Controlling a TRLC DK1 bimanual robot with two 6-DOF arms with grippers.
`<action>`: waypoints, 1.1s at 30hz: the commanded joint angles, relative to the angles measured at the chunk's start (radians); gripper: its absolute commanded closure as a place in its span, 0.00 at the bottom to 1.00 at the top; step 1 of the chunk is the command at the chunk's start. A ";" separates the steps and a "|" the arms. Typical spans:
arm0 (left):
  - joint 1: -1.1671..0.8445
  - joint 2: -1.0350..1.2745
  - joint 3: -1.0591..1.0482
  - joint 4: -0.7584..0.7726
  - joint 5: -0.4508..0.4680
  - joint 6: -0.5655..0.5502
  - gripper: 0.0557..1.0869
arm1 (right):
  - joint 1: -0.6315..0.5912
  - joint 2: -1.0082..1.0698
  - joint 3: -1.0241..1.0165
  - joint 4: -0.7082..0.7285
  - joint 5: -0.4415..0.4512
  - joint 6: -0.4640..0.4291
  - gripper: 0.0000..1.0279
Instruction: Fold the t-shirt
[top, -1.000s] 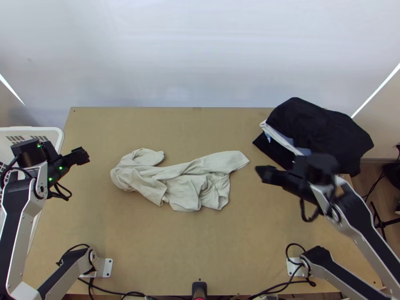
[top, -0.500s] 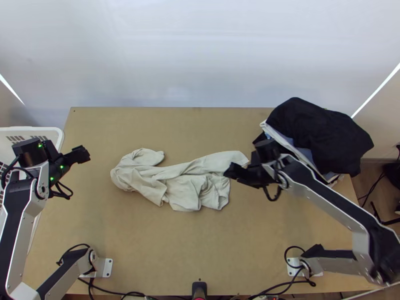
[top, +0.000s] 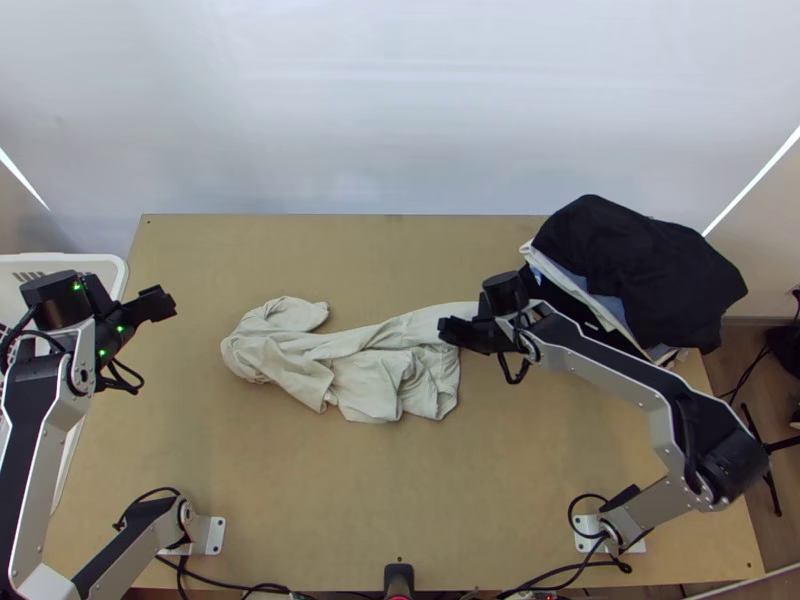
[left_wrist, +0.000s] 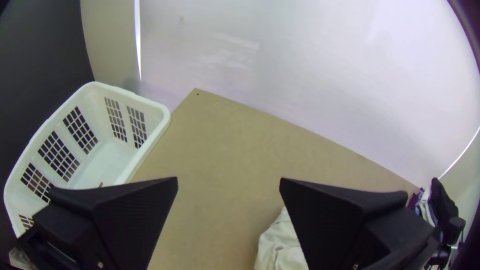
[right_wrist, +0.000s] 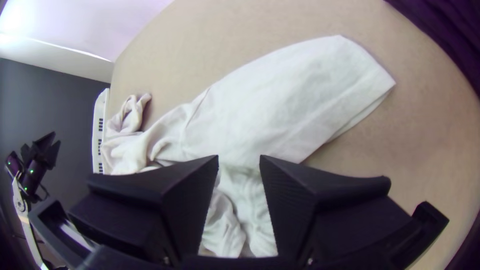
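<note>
One soft, light t-shirt (top: 395, 365) lies bunched mid-worktop (top: 400, 490); it should sag, so pinch it near the sleeve's seam. Above it, the right gripper (right_wrist: 239, 159) has its fingers apart; the left gripper's (left_wrist: 228, 181) are spread wide, holding nothing.

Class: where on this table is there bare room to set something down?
The table is bare beyond the t-shirt, up to the far edge, and between t-shirt and near edge. It is crowded at the right, with the clothes pile and right arm, and at the left, with the basket and left arm.
</note>
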 joint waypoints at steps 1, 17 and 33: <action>0.002 -0.003 0.012 -0.001 -0.010 0.004 0.04 | 0.005 0.077 0.036 0.065 0.045 -0.020 0.68; 0.010 -0.001 0.038 -0.008 -0.012 0.014 0.04 | 0.022 0.080 0.133 -0.165 0.070 -0.133 0.12; 0.002 0.034 0.061 -0.001 -0.010 0.014 0.04 | 0.030 0.103 0.122 -0.190 0.125 -0.127 0.12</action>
